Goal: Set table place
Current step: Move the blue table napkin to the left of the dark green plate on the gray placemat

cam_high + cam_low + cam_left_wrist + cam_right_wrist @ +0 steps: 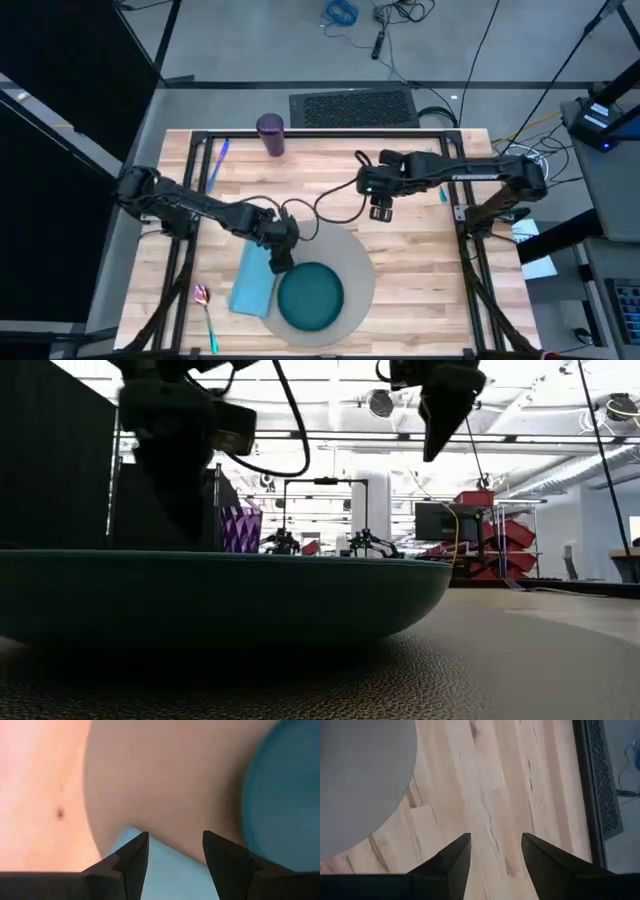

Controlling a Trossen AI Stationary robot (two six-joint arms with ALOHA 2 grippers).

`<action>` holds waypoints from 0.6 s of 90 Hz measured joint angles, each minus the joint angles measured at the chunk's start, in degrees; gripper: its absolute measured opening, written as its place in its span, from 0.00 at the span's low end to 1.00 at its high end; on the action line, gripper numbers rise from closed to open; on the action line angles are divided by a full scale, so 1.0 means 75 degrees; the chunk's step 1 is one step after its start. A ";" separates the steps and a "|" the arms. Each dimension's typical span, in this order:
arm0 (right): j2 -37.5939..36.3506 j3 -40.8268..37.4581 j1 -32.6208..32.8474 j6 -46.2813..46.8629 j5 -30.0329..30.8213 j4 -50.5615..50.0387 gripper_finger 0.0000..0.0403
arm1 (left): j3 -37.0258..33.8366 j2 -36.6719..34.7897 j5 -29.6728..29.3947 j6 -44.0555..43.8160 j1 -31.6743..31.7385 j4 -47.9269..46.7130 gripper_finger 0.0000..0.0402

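Closest to us in the low view sits the plate (220, 595) on the mat (400, 680), near the worktop's (420, 260) front edge. We judge the napkin step is in hand: the left tool (281, 262) hangs low over the napkin's (254, 278) top corner at the mat's rim, jaws parted and empty. Next it likely needs to square the napkin or go for cutlery. Our right tool (380, 213) hovers open above bare wood behind the mat. The spoon (205, 310) lies front left, a blue utensil (217, 163) back left, the cup (270, 135) at the back. We can read no writing anywhere.
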 joint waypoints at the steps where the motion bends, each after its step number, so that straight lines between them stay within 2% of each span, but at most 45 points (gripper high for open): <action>1: -0.0030 -0.0035 -0.0003 0.0013 0.0000 0.0020 0.41 | 0.0000 0.0012 0.0046 0.0004 0.0031 0.0001 0.43; 24: -0.0247 -0.0206 0.0002 0.0031 -0.0019 0.0152 0.41 | -0.0001 0.0555 0.0781 0.0048 0.0352 0.0119 0.43; 54: -0.0247 -0.0206 0.0005 -0.0024 -0.0032 0.0174 0.41 | -0.0003 0.0704 0.0886 -0.0071 0.0346 -0.0421 0.43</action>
